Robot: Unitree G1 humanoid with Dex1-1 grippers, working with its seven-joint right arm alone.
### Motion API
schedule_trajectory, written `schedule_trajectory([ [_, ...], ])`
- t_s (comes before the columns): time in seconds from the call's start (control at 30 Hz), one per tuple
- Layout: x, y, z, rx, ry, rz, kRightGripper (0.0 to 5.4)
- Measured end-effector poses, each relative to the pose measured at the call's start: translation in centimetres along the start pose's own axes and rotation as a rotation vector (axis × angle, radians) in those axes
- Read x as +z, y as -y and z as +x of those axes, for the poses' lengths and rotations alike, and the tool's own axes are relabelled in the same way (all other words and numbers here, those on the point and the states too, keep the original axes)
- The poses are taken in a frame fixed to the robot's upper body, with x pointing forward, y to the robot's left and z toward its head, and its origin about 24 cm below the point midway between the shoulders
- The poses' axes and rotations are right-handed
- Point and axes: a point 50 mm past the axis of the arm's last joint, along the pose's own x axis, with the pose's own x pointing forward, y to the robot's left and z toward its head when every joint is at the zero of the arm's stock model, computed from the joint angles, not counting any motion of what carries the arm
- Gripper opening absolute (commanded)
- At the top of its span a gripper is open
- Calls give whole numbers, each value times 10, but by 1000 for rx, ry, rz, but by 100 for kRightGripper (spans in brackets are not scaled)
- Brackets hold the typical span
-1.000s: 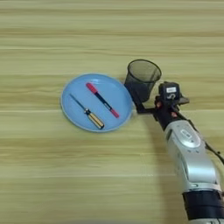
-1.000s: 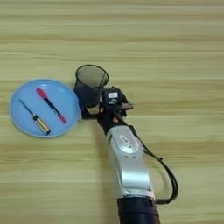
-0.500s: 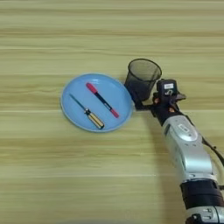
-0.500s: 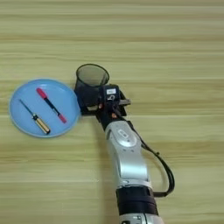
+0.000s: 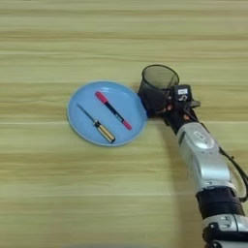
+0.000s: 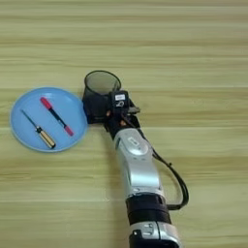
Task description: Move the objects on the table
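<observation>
The pincer [image 5: 163, 107] is right up against the mesh cup [image 5: 158, 88], low on its right wall. The black fingers are spread, but whether they truly grip the mesh, I cannot tell; they merge with the dark cup. The small black block with the white label [image 5: 182, 93] sits on the wrist just behind the cup, so it reads as part of the arm, not a loose thing.

The cup stands upright, its left side touching or just overlapping the rim of the blue plate [image 5: 77, 124]. The arm [image 5: 202, 154] comes in low from the bottom right, a line that suits taking the cup by its wall.

On the plate lie the marker [image 5: 113, 110], red cap toward upper left, and a small screwdriver [image 5: 98, 125] with a yellow handle, side by side, apart, both slanting the same way. The plate keeps them from rolling, I'd judge.

The counter [image 5: 48, 203] is pale wood with lengthwise grain stripes; it fills both views, so nothing of the room shows.
</observation>
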Motion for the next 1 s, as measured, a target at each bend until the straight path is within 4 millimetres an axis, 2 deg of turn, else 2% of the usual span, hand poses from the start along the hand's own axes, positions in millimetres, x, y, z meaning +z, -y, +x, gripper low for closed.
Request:
schedule_trajectory([
  [0.13, 3, 0, 6, 5, 8, -2, 536],
  [0.5, -10, 3, 12, -3, -31, 4, 536],
  [0.67, -8, 5, 18, -10, -19, 9, 536],
  [0.8, -11, 7, 19, -19, -23, 18, 487],
  [1.0, -12, 8, 20, -27, -12, 20, 468],
])
